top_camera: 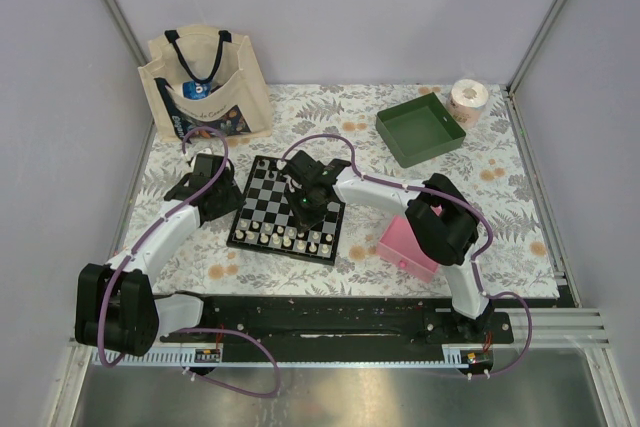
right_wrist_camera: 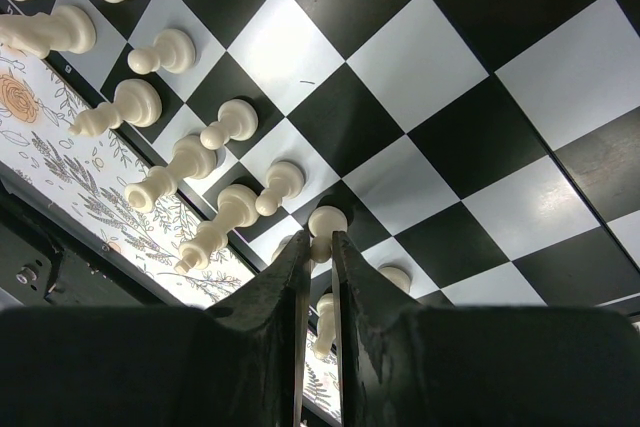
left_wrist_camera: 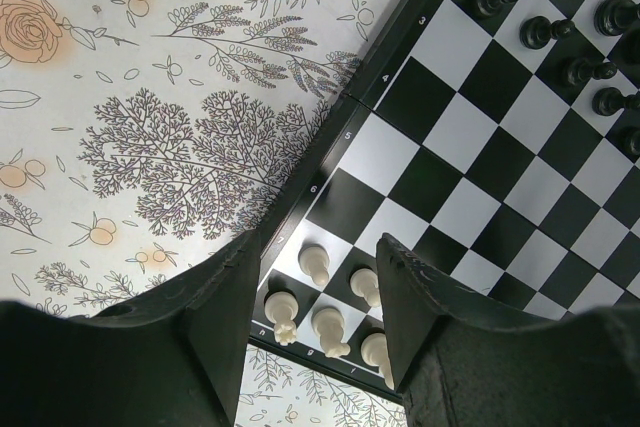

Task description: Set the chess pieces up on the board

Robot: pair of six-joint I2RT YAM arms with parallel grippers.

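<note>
Two arms are picked out at once: the left arm (top_camera: 160,237) and the right arm (top_camera: 375,190) are built from smooth white links, joined by bulky black joint housings (top_camera: 115,309). A thin purple cable (top_camera: 325,139) is looped along each arm, and more of it is trailed off the bases. Both are bolted to a black base rail (top_camera: 320,322). Up close, the left gripper (left_wrist_camera: 315,247) is shown with thick matte black fingers (left_wrist_camera: 225,317), rounded at the tips. The right gripper (right_wrist_camera: 318,239) is made alike, its fingers tapered to narrow edges.
</note>
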